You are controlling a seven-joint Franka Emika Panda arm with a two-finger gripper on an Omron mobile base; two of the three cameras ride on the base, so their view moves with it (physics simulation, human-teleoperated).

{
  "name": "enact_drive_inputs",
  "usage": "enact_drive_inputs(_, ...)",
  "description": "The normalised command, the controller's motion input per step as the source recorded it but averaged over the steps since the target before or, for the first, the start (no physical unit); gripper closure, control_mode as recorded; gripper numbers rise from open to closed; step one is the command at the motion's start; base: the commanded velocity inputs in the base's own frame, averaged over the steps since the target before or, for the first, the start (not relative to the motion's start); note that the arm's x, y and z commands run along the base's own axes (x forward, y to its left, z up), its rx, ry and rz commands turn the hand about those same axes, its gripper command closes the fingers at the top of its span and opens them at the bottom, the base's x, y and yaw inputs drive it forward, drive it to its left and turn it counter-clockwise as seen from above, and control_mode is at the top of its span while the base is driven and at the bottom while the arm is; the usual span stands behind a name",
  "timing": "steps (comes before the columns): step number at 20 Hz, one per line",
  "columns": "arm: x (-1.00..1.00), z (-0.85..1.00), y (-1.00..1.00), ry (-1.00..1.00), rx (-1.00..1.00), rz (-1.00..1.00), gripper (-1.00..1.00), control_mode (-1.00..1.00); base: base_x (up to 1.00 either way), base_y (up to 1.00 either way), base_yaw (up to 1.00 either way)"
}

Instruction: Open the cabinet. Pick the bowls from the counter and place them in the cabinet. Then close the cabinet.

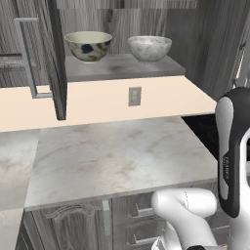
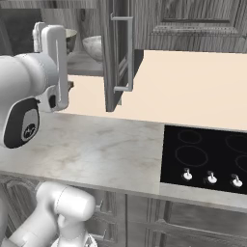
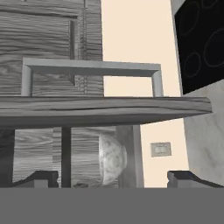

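The cabinet [image 1: 122, 66] stands open, its left door [image 1: 56, 58] swung out over the counter [image 1: 122, 156]. Both bowls sit on its shelf: the floral one [image 1: 88, 45] on the left, the marble-look one [image 1: 149, 48] on the right. In the right base view the right door [image 2: 116, 58] stands open with its bar handle [image 2: 129, 53], and my arm hides part of the bowls. The hand view is rolled: that door's edge [image 3: 105, 109] and handle [image 3: 92, 70] run across it, with the marble bowl [image 3: 111, 157] behind. My gripper [image 3: 113, 179] is open, nothing between its fingertips [image 3: 41, 178].
A black cooktop [image 2: 207, 154] with knobs lies right of the counter. A wall outlet [image 1: 135, 95] sits on the cream backsplash under the cabinet. Drawer-fronted units [image 1: 136, 215] run below the counter's front edge. My white arm [image 1: 234, 146] rises at the right.
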Motion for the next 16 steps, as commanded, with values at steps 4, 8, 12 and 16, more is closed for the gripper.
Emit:
enact_drive_inputs(4,-0.26,0.00,-0.36,0.20,0.00,0.00,-1.00,-1.00,0.00,0.00,0.00)
enact_drive_inputs(8,-0.18,-0.09,-0.33,0.13,0.00,0.00,-1.00,-1.00,0.00,0.00,0.00)
enact_drive_inputs(12,-0.07,-0.23,-0.31,0.00,0.00,0.00,-1.00,-1.00,0.00,0.00,0.00)
enact_drive_inputs(16,-0.04,-0.27,-0.34,0.00,0.00,0.05,-1.00,-1.00,0.00,0.00,0.00)
